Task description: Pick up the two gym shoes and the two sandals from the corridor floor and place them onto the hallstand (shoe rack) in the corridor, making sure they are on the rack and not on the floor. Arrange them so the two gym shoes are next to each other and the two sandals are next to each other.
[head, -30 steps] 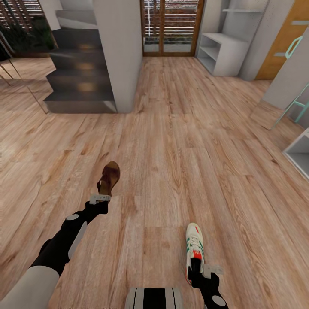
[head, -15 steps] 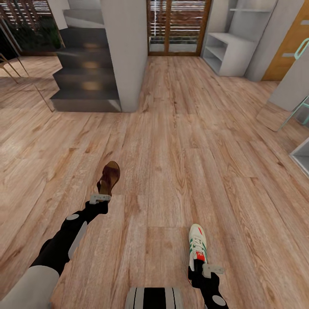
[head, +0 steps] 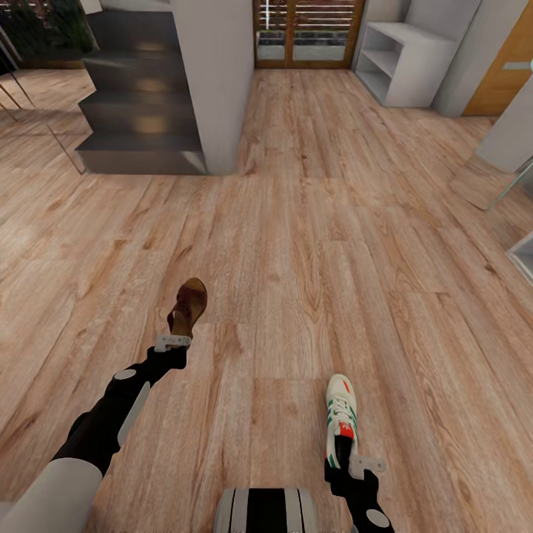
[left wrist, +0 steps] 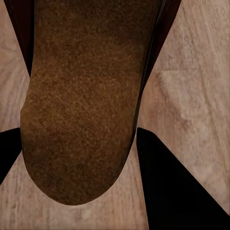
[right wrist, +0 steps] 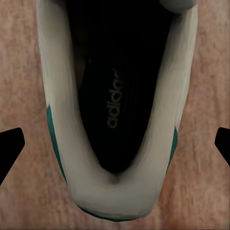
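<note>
A light brown wood-grain plank corridor floor runs toward a glazed door at the far end, with dark grey stairs and a pale pillar at far left. The hallstand, a pale grey-white unit with open slots, is seen at far right, well apart from the robot. A brown leather sandal is held at its heel by the left gripper; its grainy tan insole is shown between dark fingers in the left wrist view. A white gym shoe with green stripes stands on the floor between the right gripper's open fingers; its dark "adidas" insole is revealed in the right wrist view.
</note>
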Robot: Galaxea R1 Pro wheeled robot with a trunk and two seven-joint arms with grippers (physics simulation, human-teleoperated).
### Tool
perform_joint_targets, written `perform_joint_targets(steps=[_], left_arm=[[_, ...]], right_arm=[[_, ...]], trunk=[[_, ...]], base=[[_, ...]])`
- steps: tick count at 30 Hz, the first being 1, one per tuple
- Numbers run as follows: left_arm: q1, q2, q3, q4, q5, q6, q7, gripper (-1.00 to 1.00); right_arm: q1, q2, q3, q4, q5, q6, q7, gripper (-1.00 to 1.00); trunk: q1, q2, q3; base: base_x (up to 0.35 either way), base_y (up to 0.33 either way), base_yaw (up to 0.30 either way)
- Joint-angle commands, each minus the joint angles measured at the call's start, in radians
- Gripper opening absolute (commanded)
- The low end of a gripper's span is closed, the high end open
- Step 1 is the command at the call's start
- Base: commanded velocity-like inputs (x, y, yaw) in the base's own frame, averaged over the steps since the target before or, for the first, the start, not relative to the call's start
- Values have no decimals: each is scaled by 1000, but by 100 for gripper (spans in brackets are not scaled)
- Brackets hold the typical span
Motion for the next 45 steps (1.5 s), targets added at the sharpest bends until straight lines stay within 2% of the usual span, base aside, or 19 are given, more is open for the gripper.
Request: perform_joint_targets(steps=[1, 5, 19, 45], left_arm=[[0, 1, -2, -1, 7, 6, 0, -100], [0, 1, -2, -1, 7, 6, 0, -100], [0, 1, -2, -1, 7, 6, 0, -100], [1, 1, -1, -1, 6, 6, 0, -100]], right_arm=[[0, 1, -3, 0, 0, -4, 0, 100], [0, 1, -3, 0, 0, -4, 0, 100], [0, 1, -3, 0, 0, -4, 0, 100], [0, 0, -5, 0, 0, -4, 0, 100]], trunk=[[0, 0, -1], [0, 0, -3], [6, -4, -58], [6, -4, -59]], base=[[0, 0, 0], [0, 0, 0], [0, 0, 0], [18, 0, 0]])
